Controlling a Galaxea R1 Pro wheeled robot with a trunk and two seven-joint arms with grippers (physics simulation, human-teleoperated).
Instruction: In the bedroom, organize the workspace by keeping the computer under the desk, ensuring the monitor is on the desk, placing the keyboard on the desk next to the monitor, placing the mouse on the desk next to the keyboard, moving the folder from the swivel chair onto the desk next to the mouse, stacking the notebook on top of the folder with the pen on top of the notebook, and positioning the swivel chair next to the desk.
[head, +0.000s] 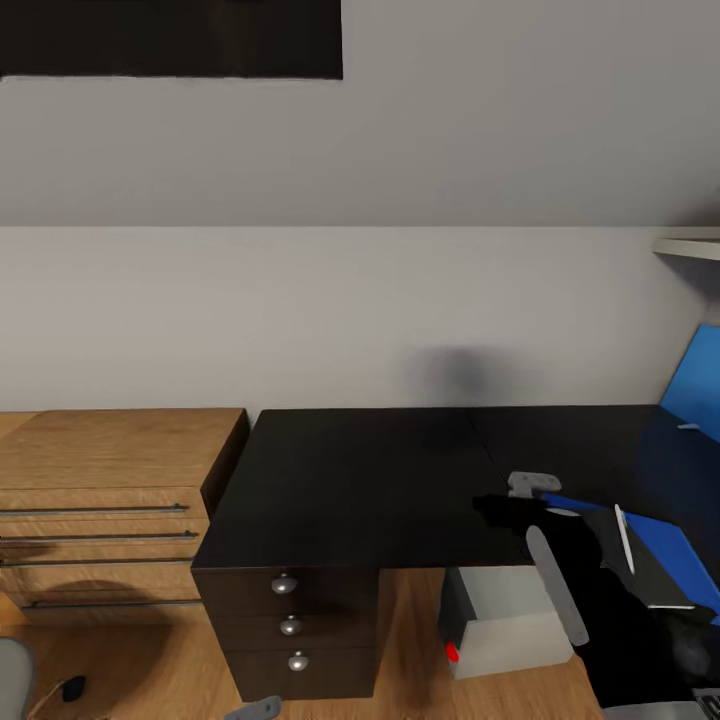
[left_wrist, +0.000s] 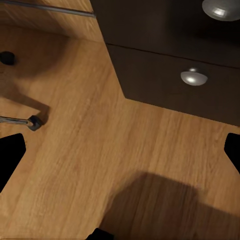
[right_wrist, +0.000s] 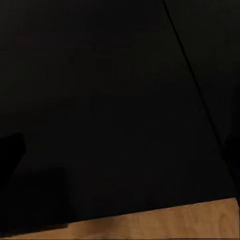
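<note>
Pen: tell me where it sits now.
Head view, lower right: the pen lies on the dark notebook atop the blue folder, at the desk's right end.

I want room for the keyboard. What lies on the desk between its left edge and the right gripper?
Nothing: in the head view the desk top is bare from its left edge to the right gripper.

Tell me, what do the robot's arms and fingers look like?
The right arm is black and chunky, with a long grey strip along it and a small grey bracket by its gripper. The left wrist view shows the left gripper's black fingertips over the wooden floor. No cables or markings are visible.
</note>
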